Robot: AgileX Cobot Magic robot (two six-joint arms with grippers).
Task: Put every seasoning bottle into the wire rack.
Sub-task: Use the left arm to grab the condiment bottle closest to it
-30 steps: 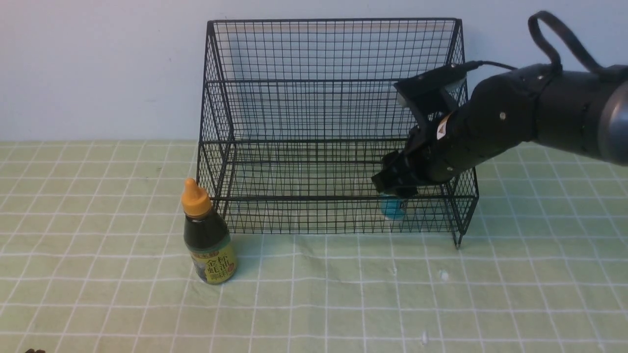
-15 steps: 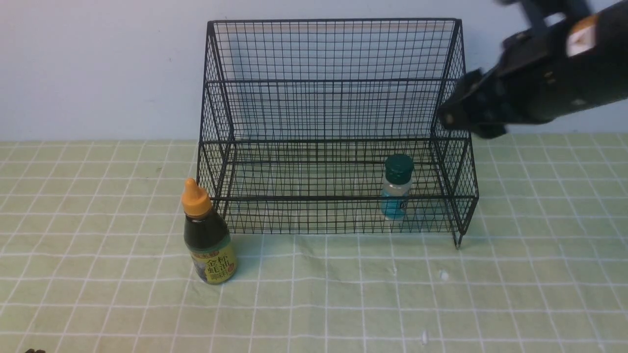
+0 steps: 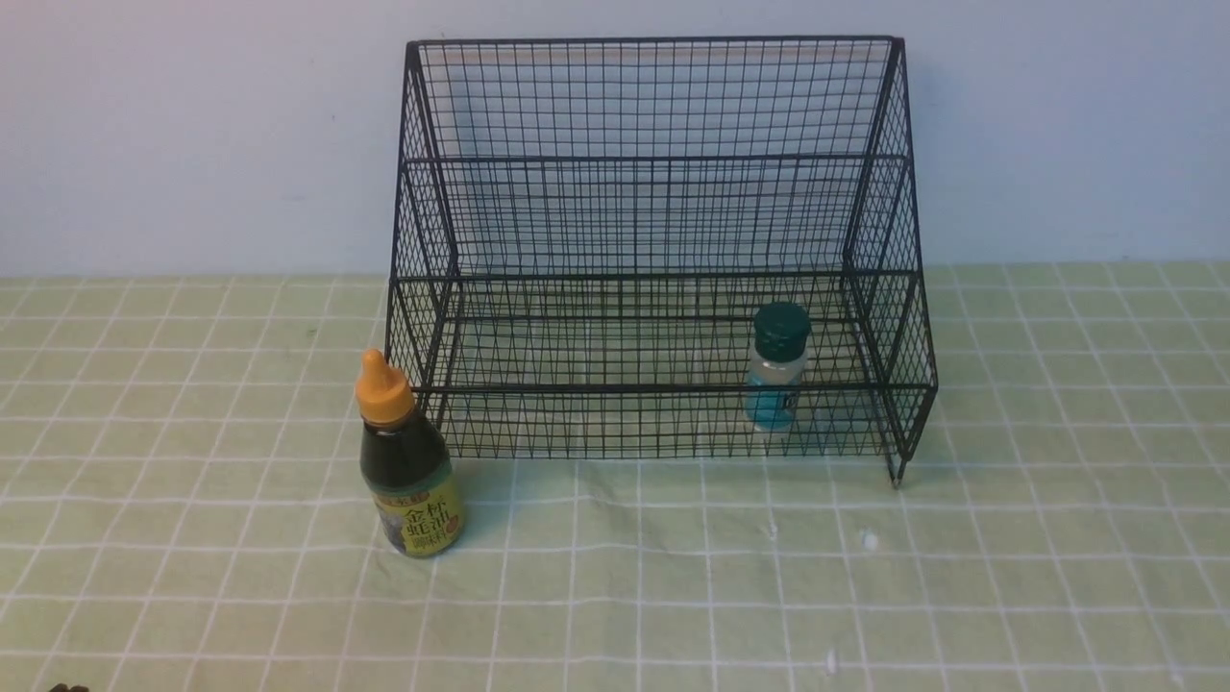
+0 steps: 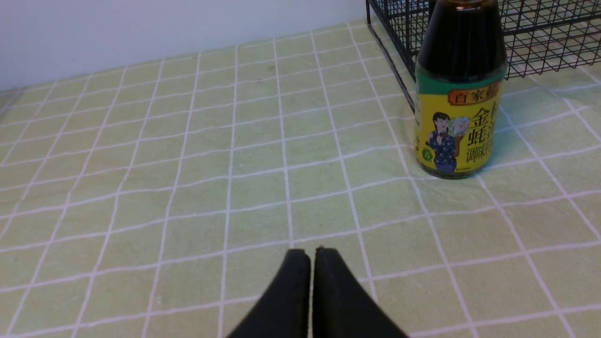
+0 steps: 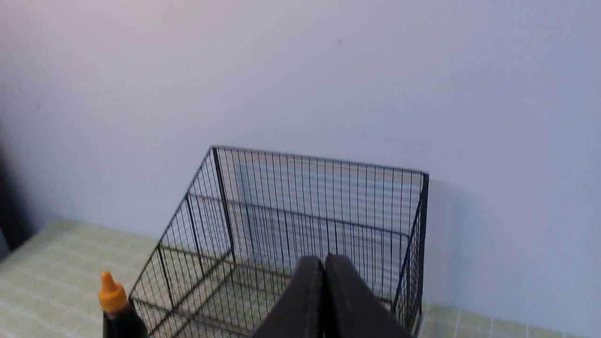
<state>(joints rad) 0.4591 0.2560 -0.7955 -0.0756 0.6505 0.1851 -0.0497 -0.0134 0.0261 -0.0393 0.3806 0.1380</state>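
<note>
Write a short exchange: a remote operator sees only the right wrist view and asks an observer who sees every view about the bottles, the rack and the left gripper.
Operator: I see an orange cap beside the rack. What does that bottle stand on?
Observer: The dark-sauce bottle stands upright on the checked cloth, outside the rack.
Operator: Is the small jar in the rack?
Observer: Yes, the small jar with the dark green cap stands inside, towards the rack's right end.
Operator: And the left gripper?
Observer: The left gripper is shut, with nothing between its fingertips.
</note>
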